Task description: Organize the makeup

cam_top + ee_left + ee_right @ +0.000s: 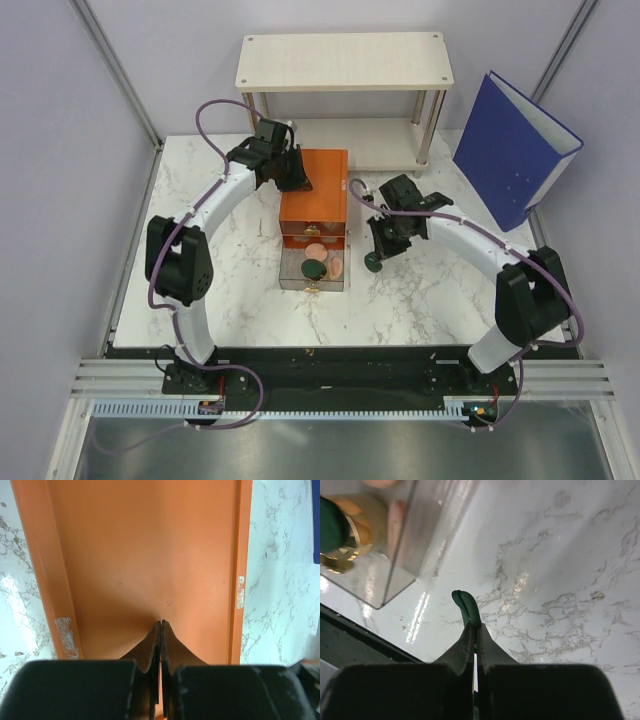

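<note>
My right gripper point(376, 258) is shut on a dark green disc point(466, 606), held edge-on just above the marble, to the right of the drawers; the disc also shows in the top view point(373, 263). The pulled-out clear drawer point(287, 278) of the orange box point(314, 200) holds a second dark green disc point(315, 269) and two peach-pink discs point(318, 250). My left gripper point(161, 625) is shut and empty, its tips resting on the orange box top near its middle. The cream tube and grey stick are out of view.
A big blue binder point(515, 145) leans at the back right. A pale wooden shelf point(345, 62) stands at the back behind the orange box. The table's dark front edge point(350, 625) runs some way in front of the open drawer.
</note>
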